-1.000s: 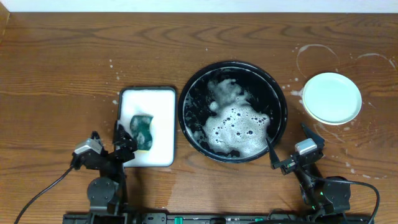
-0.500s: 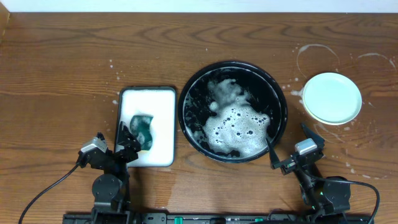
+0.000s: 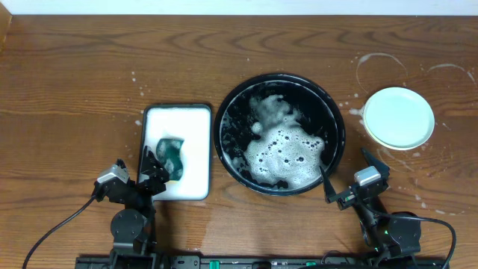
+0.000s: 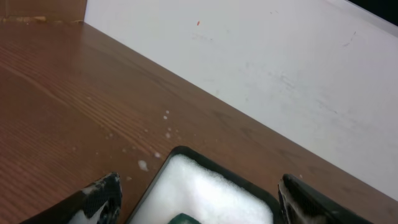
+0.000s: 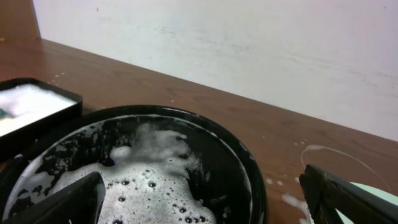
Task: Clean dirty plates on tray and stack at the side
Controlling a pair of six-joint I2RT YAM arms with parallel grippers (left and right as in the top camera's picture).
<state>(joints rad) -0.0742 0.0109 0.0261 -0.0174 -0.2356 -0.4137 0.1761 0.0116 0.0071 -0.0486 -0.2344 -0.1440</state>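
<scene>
Plate: a pale mint plate (image 3: 398, 117) is lying on the soap-ringed tabletop (image 3: 448, 90), right of the tray and apart from it.
Tray: the black tray (image 3: 222, 131) is carrying foam.
Right gripper (image 3: 349, 173): is hovering spread by the tray's near rim.
Left gripper (image 3: 151, 168): is hanging spread over the white tray (image 3: 196, 119), beside a green sponge (image 3: 172, 153).

The round tray (image 3: 221, 112) sits at the centre of the table (image 3: 75, 82), with foam (image 3: 287, 153) lying inside it, mostly toward its near and right portions. Just beside it on the left, not touching, is the rectangular tray (image 3: 190, 127). A sponge (image 3: 171, 155) lies in the near half of that tray, toward its left wall. A plate (image 3: 398, 117) rests on the tabletop to the right of the round tray, apart from its rim. The left gripper (image 3: 153, 170) sits at the near left corner of the rectangular tray. The right gripper (image 3: 348, 173) sits just off the near right rim of the round tray.
</scene>
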